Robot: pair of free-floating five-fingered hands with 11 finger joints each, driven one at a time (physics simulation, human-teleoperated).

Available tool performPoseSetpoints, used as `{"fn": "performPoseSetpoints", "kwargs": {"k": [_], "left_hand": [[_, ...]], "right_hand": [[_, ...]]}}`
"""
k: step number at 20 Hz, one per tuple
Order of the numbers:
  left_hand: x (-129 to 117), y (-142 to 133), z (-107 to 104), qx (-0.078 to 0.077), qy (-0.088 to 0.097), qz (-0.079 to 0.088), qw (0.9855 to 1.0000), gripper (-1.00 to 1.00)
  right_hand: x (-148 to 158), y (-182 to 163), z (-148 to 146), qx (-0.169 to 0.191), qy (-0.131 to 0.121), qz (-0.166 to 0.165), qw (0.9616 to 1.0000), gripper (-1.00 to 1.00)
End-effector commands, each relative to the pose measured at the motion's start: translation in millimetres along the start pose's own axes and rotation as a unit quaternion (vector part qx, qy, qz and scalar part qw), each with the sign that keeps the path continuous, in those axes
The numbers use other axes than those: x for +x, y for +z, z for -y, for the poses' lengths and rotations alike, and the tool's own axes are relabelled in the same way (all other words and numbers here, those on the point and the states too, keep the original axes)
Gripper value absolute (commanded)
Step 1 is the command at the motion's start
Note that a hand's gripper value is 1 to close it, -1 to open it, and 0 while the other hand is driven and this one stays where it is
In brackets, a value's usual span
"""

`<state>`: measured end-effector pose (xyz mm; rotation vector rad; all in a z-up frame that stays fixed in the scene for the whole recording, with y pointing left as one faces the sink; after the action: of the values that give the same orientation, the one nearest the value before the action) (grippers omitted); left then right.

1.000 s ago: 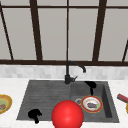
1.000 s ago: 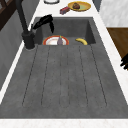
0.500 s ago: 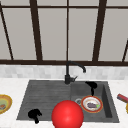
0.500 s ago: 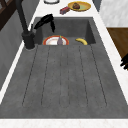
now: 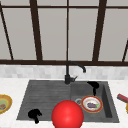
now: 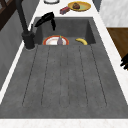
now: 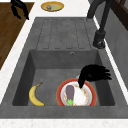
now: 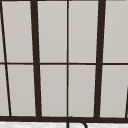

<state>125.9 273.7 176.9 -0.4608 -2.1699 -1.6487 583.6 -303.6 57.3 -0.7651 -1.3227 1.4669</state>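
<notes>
Here, the right black hand [image 7: 93,73] hovered over the round orange-rimmed plate [image 7: 76,94] with a purple eggplant [image 7: 69,92] in the sink basin's right end, only the thumb pointing down; a clumsy dip could have knocked the eggplant off. The left hand [image 5: 34,114] hung idle.

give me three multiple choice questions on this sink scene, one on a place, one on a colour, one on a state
1. Where does the banana lie?
A. in the sink basin
B. on the drainboard
C. on the yellow dish

2. What colour is the rim of the plate that holds the eggplant?
A. blue
B. red
C. green

3. How is the right hand placed?
A. flat on the counter
B. above the plate, one finger pointing down at it
C. curled round the faucet

Key:
1 A: it lies on the basin floor, left of the plate.
2 B: the ring is red.
3 B: it hangs over the plate's far edge.
</notes>
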Motion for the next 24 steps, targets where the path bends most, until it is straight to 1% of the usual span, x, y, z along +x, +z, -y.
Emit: {"fn": "performPoseSetpoints", "kwargs": {"k": [1,6,10,14,15,16,20,24], "left_hand": [[0,0,0,0.0,0.0,0.0,1.0,0.0],[0,0,0,0.0,0.0,0.0,1.0,0.0],[0,0,0,0.0,0.0,0.0,1.0,0.0],[0,0,0,0.0,0.0,0.0,1.0,0.0],[0,0,0,0.0,0.0,0.0,1.0,0.0],[0,0,0,0.0,0.0,0.0,1.0,0.0],[0,0,0,0.0,0.0,0.0,1.0,0.0],[0,0,0,0.0,0.0,0.0,1.0,0.0]], "right_hand": [[1,4,-3,0.001,-0.001,0.0,1.0,-1.0],[1,15,-5,0.001,0.0,-0.003,1.0,-1.0],[1,14,-4,0.0,0.001,0.0,1.0,-1.0],[4,30,-8,0.011,-0.003,-0.001,0.9999,-1.0],[4,29,-8,0.01,-0.002,-0.001,1.0,-1.0],[3,23,-6,0.001,0.001,-0.001,1.0,-1.0],[6,34,-10,0.021,-0.005,-0.002,0.9998,-1.0],[11,51,-13,0.028,-0.006,-0.003,0.9996,-1.0]]}}
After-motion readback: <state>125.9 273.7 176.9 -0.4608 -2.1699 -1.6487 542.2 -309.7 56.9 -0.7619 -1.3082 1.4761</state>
